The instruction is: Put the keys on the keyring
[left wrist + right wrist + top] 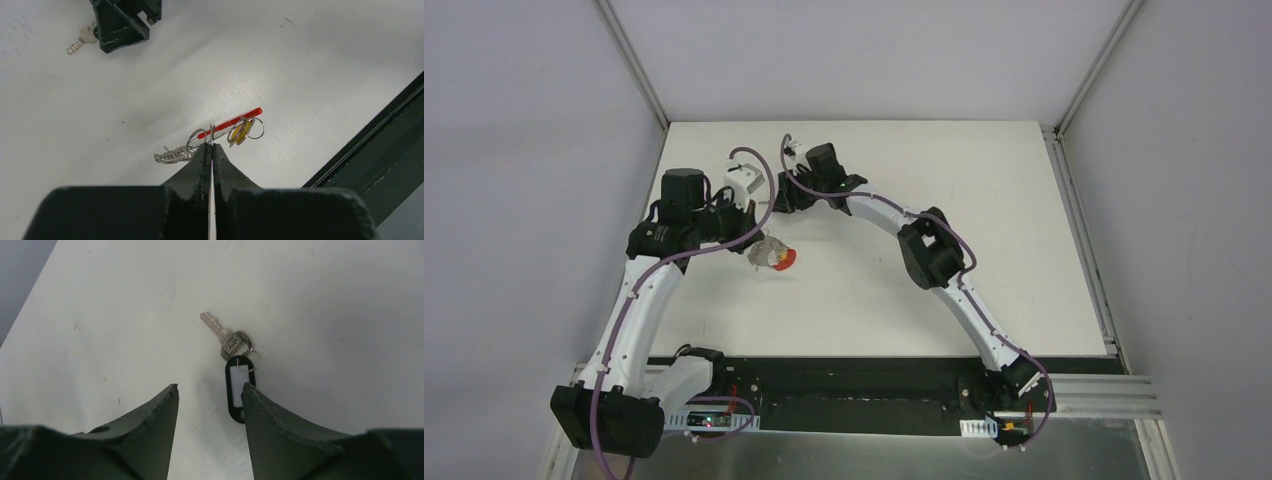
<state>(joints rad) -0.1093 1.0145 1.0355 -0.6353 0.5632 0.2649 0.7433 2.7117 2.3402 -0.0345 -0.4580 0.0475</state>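
Top view: your left gripper (pixel 760 250) sits left of centre over the table (pixel 984 200) with the keyring (pixel 781 260) at its tip, the red band toward 4 o'clock. Your right gripper (pixel 792 153) is at 1 o'clock from it, near the far edge. The key is too small to pick out from up here.

Left wrist view: your left gripper (pixel 211 148) has its jaws pressed together on a wire loop of the keyring (pixel 230 121). From the tips, the red band runs out toward 2 o'clock and the coil of loops toward 9 o'clock. A yellow tag (pixel 241 133) hangs at 3 o'clock. The key (pixel 82 40) lies well apart at 10 o'clock, just beside the right gripper (pixel 120 30).

Right wrist view: your right gripper (pixel 210 388) has its jaws parted with nothing clamped between them. The key (pixel 226 335) lies flat on the table beyond the tips at 1 o'clock, its blade pointing to 11 o'clock. Its black tag (pixel 236 390) lies against the inner edge of the finger (pixel 280 425) on the right of the view. It seems to touch, though you can't be sure.
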